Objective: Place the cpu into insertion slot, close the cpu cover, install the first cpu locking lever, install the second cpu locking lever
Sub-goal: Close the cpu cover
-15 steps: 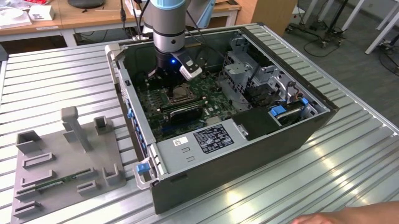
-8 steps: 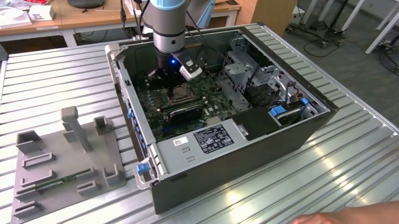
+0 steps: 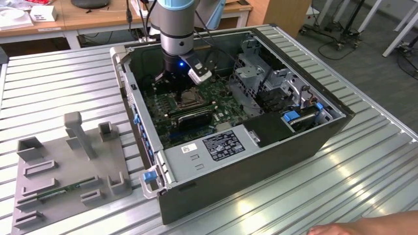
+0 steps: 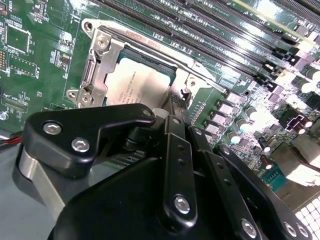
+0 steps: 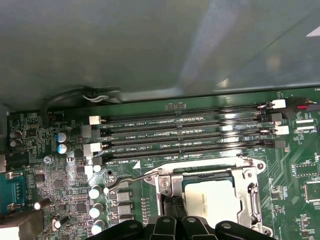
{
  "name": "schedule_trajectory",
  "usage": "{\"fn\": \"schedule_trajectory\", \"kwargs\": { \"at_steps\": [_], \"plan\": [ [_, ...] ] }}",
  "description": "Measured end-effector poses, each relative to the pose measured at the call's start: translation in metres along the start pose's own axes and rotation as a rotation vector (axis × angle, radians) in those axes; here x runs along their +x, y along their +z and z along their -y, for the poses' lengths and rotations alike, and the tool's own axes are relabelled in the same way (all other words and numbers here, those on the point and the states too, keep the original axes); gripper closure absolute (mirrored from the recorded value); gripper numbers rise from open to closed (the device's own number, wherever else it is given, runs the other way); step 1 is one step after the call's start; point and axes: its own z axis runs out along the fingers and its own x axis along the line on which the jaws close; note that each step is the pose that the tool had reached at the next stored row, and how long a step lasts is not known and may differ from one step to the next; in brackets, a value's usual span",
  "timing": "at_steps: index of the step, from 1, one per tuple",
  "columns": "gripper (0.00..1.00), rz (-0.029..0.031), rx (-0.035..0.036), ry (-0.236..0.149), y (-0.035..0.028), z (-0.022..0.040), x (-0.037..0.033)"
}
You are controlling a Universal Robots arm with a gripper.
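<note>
Silvery cpu (image 5: 212, 200) sits in insertion slot (image 4: 147, 56) w/ cpu cover (image 5: 250, 197) down over it; we see gripper (image 5: 175, 205) at cover's edge, jaws pressed together, nothing between them.

The board (image 4: 40, 75) is showing green. The cpu (image 4: 135, 82) is gleaming silvery-grey with faint dark print, and the cover (image 4: 100, 62) is shining dull silver. Black slots (image 5: 185, 132) are carrying white latches (image 5: 95, 120). The ribbed table (image 3: 58, 83) is glinting silver, and the fixture (image 3: 72, 166) is looking plain grey.
</note>
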Motion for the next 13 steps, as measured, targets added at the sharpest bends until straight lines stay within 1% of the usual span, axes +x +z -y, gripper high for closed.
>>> {"fn": "schedule_trajectory", "kwargs": {
  "at_steps": [2, 4, 9, 13],
  "plan": [
    [0.90, 0.0004, -0.0008, 0.000, -0.0016, -0.0003, -0.0002],
    [0.90, -0.0006, 0.0008, 0.000, -0.0038, -0.0001, -0.0001],
    [0.90, -0.0006, 0.0009, 0.000, -0.0080, -0.0003, -0.0002],
    [0.90, -0.0006, 0.0009, 0.000, -0.0131, -0.0005, -0.0003]
  ]
}}
